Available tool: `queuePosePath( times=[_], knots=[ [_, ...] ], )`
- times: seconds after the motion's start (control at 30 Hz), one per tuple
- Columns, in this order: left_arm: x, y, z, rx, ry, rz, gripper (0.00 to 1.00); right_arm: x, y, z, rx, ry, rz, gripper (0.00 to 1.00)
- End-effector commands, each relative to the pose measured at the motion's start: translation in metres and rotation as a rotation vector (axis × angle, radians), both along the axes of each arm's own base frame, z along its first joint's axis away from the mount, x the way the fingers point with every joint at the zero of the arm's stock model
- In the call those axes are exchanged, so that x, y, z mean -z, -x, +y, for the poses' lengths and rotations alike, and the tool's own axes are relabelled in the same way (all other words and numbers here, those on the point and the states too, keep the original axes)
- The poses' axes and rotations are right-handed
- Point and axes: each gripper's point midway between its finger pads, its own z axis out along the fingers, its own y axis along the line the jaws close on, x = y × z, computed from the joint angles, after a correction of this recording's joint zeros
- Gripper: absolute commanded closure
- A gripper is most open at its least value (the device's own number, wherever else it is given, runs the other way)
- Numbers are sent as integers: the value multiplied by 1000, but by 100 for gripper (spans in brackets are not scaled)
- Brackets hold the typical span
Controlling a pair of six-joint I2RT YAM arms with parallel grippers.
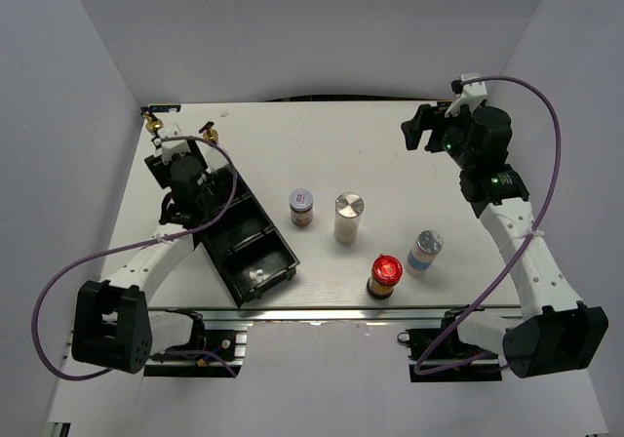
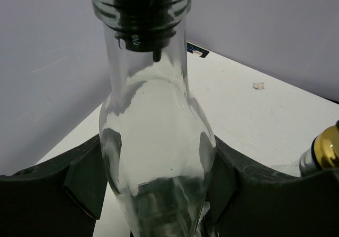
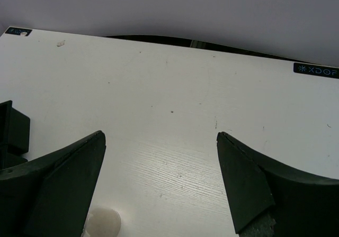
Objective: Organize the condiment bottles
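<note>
My left gripper (image 1: 164,156) is shut on a tall clear glass bottle (image 2: 153,120) at the far end of the black tray. Both fingers (image 2: 85,179) press on its belly. Its gold spout (image 1: 151,122) shows in the top view. The second tall bottle (image 1: 207,128) stands just to its right, and its gold spout also shows in the left wrist view (image 2: 327,148). A purple-lidded jar (image 1: 301,205), a silver-lidded cream jar (image 1: 348,217), a red-lidded jar (image 1: 386,273) and a silver-lidded jar with a blue label (image 1: 425,250) stand mid-table. My right gripper (image 1: 417,130) is open and empty above the far right of the table, and it shows the same in its wrist view (image 3: 159,163).
The black divided tray (image 1: 219,252) lies diagonally on the left, from the left gripper toward the near edge. Its corner shows in the right wrist view (image 3: 11,131). Purple cables loop beside both arms. Grey walls close in the table on the left, far and right sides.
</note>
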Motion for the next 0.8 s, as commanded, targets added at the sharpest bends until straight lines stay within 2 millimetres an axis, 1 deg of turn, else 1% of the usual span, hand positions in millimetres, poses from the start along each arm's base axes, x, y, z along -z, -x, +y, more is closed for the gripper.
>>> queuePosePath(
  times=[0.0, 0.03, 0.07, 0.13, 0.2, 0.33, 0.37, 0.4, 0.43, 0.5, 0.57, 0.6, 0.63, 0.67, 0.73, 0.77],
  knots=[
    [-36, -5, -7, 39, 52, -195, 100, -18, -2, -4, 17, -10, -77, 11],
    [-29, -5, -7, 39, 61, -193, 100, -16, -2, -3, 11, -12, -73, 11],
    [-31, -6, -8, 46, 64, -211, 100, -14, -2, -2, 5, -13, -76, 11],
    [-23, -9, -10, 55, 64, -213, 100, -7, 1, 2, -21, -12, -62, 11],
    [-14, -11, -9, 46, 66, -224, 100, -8, 1, 6, -44, -16, -86, 11],
    [-1, -16, -10, 46, 63, -185, 100, -1, 1, 5, -39, -9, -75, 11],
    [4, -15, -10, 47, 61, -173, 98, 2, 1, 4, -36, -6, -71, 11],
    [8, -14, -9, 44, 57, -164, 80, 2, 2, 4, -37, -7, -73, 10],
    [10, -13, -9, 40, 54, -161, 71, 3, 3, 4, -40, -8, -76, 11],
    [17, -11, -9, 42, 49, -139, 66, 8, 5, 9, -72, 1, -72, 11],
    [19, -11, -10, 57, 43, -117, 55, 13, 8, 13, -99, 3, -62, 10],
    [20, -12, -12, 67, 42, -112, 50, 18, 13, 20, -154, 18, -58, 10],
    [22, -12, -14, 80, 41, -103, 33, 23, 17, 25, -198, 27, -48, 11],
    [20, -12, -17, 98, 41, -107, 29, 27, 20, 30, -234, 35, -41, 11],
    [24, -12, -19, 118, 38, -100, 27, 36, 27, 39, -302, 36, -16, 11],
    [25, -12, -21, 127, 38, -97, 24, 42, 29, 41, -312, 35, 7, 11]
  ],
)
